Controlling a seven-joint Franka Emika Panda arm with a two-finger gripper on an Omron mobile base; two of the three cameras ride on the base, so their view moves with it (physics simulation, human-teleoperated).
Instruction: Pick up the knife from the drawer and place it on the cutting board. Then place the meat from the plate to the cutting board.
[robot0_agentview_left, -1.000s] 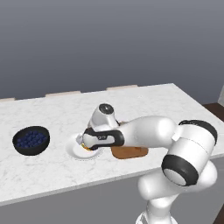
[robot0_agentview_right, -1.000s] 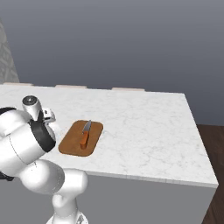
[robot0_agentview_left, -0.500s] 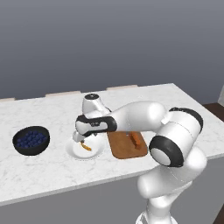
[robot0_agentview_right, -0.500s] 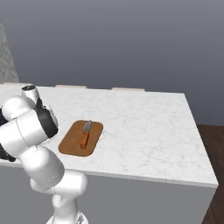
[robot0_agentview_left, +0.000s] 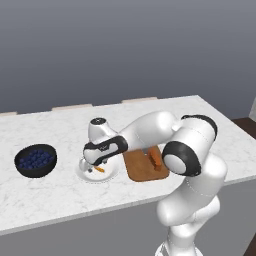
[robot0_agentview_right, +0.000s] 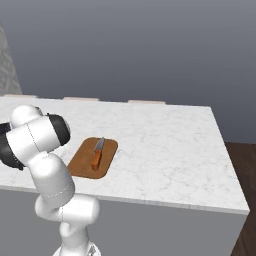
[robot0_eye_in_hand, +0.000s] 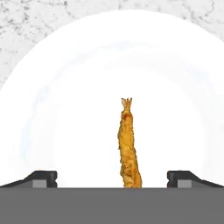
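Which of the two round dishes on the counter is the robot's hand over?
The white plate holding the meat; the gripper hangs open above it. The black bowl of blue berries sits apart, farther left.

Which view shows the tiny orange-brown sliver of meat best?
The hand view: the orange-brown sliver of meat lies large on the round white plate. In the left base view it is a speck.

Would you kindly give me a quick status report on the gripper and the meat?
Gripper open, low over the plate. Meat on the plate, lined up between the fingertips, not gripped. Knife on the cutting board. Nothing in the way.
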